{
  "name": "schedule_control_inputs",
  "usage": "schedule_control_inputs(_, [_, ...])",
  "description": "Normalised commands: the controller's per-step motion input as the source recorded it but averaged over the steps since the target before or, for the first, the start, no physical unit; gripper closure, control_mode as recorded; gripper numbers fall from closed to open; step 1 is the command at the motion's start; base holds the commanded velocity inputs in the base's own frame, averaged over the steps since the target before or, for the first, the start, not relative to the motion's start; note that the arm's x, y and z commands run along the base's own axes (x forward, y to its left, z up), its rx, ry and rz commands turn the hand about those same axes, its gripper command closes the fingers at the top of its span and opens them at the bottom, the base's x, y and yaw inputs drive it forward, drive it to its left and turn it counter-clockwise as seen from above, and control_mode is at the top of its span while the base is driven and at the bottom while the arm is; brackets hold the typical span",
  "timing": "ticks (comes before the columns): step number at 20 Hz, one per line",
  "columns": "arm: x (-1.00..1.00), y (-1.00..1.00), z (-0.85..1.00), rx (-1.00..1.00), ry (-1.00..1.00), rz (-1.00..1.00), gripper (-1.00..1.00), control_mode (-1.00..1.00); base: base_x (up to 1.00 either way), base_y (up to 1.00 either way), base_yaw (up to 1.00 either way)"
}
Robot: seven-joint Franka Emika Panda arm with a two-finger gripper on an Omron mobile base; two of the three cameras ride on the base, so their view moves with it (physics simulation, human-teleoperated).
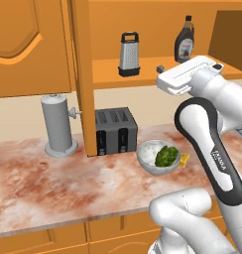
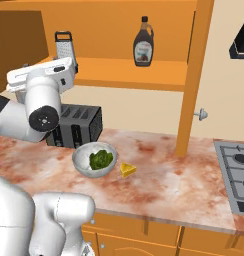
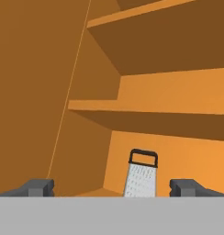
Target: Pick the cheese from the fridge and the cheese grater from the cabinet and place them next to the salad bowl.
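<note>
As the cabinet (image 1: 83,74) stands open, you see its inner shelf (image 2: 134,70) reaching across both base views, with its front edge free. Below it the marble counter (image 1: 43,183) has wide bare room on its left part and toward its front edge. The black toaster (image 1: 115,130) stands against the cabinet's side panel, and a grey cylinder canister (image 1: 58,125) is well apart to its left. The salad bowl (image 1: 157,156) sits just in front of the toaster, and the cheese (image 2: 127,169) lies on the counter just beside the bowl, on the side toward the stove (image 2: 236,172).

On the shelf, the cheese grater (image 1: 129,54) stands upright near the front edge, and the syrup bottle (image 1: 184,39) stands well apart from it, so there is open shelf between them.

The gripper (image 3: 111,187) is spread wide, with nothing between its fingertips (image 3: 38,187). In the hand view the grater stands ahead between them, not touched.
</note>
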Motion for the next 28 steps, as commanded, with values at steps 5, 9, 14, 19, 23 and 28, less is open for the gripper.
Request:
schedule_control_inputs(5, [0.28,0.05,0.11,0.0,0.1,0.0,-1.0,-1.0,0.0,0.0,0.0])
schedule_control_inputs(9, [0.29,0.0,0.07,0.0,0.12,0.0,-1.0,-1.0,0.0,0.0,0.0])
schedule_control_inputs(14, [0.41,0.04,0.01,0.0,0.07,0.0,-1.0,-1.0,0.0,0.0,0.0])
schedule_control_inputs(19, [0.36,0.02,0.0,0.0,0.04,0.0,-1.0,-1.0,0.0,0.0,0.0])
schedule_control_inputs(23, [0.26,0.0,0.0,0.0,0.02,0.0,-1.0,-1.0,0.0,0.0,0.0])
schedule_control_inputs(28, [0.31,0.01,0.0,0.0,0.05,0.0,-1.0,-1.0,0.0,0.0,0.0])
